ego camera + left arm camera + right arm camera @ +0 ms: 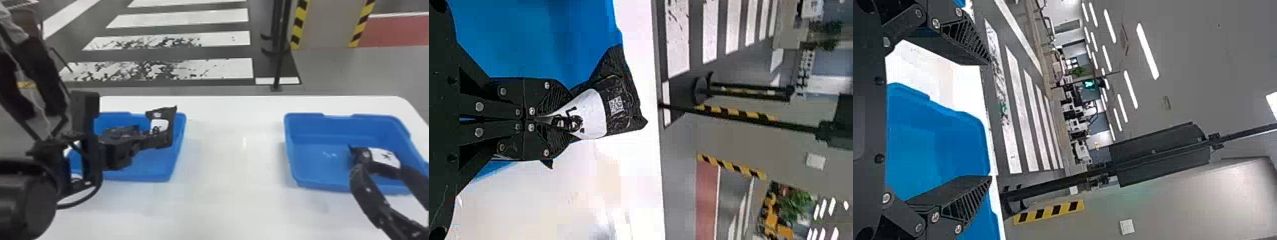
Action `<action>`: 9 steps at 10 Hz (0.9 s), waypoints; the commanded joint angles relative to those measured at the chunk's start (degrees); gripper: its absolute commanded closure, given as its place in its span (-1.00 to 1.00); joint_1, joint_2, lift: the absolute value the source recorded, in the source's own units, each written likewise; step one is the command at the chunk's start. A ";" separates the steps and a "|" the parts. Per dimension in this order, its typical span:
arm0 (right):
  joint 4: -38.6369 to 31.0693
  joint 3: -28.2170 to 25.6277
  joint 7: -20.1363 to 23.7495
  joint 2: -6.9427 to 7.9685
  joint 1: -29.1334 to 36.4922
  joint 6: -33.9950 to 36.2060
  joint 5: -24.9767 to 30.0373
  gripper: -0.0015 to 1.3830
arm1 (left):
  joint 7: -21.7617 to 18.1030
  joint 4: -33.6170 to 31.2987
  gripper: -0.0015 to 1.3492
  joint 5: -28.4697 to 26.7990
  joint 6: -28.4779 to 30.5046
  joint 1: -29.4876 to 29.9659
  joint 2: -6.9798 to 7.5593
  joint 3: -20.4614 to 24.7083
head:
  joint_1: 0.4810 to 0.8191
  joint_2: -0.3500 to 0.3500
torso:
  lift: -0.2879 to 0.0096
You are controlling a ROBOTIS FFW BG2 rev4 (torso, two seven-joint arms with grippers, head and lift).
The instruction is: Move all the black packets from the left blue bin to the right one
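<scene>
One black packet (159,125) is pinched in my left gripper (163,141), whose fingers are closed upon it, over the left blue bin (178,140). My right gripper (381,170) has its fingers wide apart and holds nothing; partly behind it, another packet (384,157) shows in the right bin (292,159).

Black arms (372,191), rounded housing (38,207), looped cable (83,201), silver screws (479,106), ribbed black fingertips (965,42).
</scene>
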 commanded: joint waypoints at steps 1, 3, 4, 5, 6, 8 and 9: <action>-0.21 1.41 0.50 -0.51 -0.70 0.00 -1.94 -0.67 | -0.40 -4.17 0.78 4.66 -1.49 3.06 -0.21 -2.98 | 0.27 0.25 | -0.31; -0.77 3.24 2.00 -1.12 -1.97 2.11 -4.34 -0.67 | -0.84 -7.26 0.78 7.74 -2.05 5.03 -1.17 -6.98 | 0.27 0.01 | -0.31; 0.78 3.47 3.75 -1.30 -3.79 3.38 -4.91 -0.68 | -1.01 -7.83 0.78 9.34 -2.47 5.03 -1.17 -9.26 | 0.27 -0.08 | -0.31; 2.61 3.81 5.42 -1.39 -5.90 3.80 -5.60 -0.68 | -1.01 -7.83 0.78 11.05 -2.75 4.47 -0.91 -11.55 | 0.27 -0.11 | -0.31; 3.73 4.27 6.83 -1.56 -7.87 4.92 -5.83 -0.68 | -1.01 -7.83 0.78 12.65 -2.89 4.04 -0.65 -13.38 | 0.27 -0.19 | -0.31; 6.26 5.75 8.76 -2.00 -10.97 5.49 -7.43 -0.68 | -1.01 -7.83 0.78 14.25 -2.89 3.34 -0.47 -16.46 | 0.27 -0.30 | -0.31; 7.25 6.44 9.55 -2.09 -12.23 5.77 -7.77 -0.67 | -1.01 -7.83 0.78 14.94 -2.89 2.78 -0.29 -17.72 | 0.27 -0.31 | -0.31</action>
